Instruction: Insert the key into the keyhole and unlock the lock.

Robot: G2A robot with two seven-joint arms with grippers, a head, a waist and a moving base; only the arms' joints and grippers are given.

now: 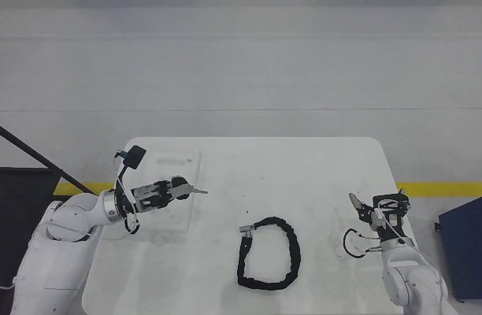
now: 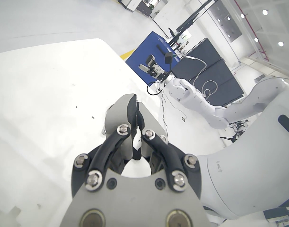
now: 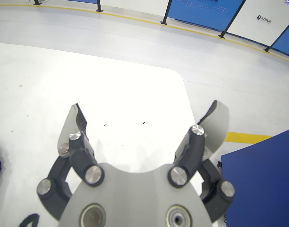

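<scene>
One step counted as done, judging by the grip: key (image 1: 195,190) off the table (image 1: 320,169) and pinched in the left gripper (image 1: 180,187). Clamped shut on the dark head, metal blade poking out past the fingertips toward the table's middle. Hovering over the left part of the table, well apart from the lock (image 1: 292,250). From the left wrist, fingers (image 2: 120,114) pressed together on a thin black piece, probably that same head.

Lock lying as a black sleeved loop near the middle of the table, toward the front edge. Metal end piece (image 1: 246,230) at the loop's upper left, turned roughly toward the key. No telling the keyhole's side from up here.

Holding the right gripper (image 3: 145,106) spread wide, nothing between the fingers, over the right edge of the table and apart from the loop.

Left to do, by this reckoning, nearly everything that matters:
- Carry the blade across to the end piece.
- Line it up with the keyhole.
- Push in, then turn.

Probably worth steadying the lock with the free hand first, with nothing visibly pinning it down. Not yet inserted, not yet unlocked.
</scene>
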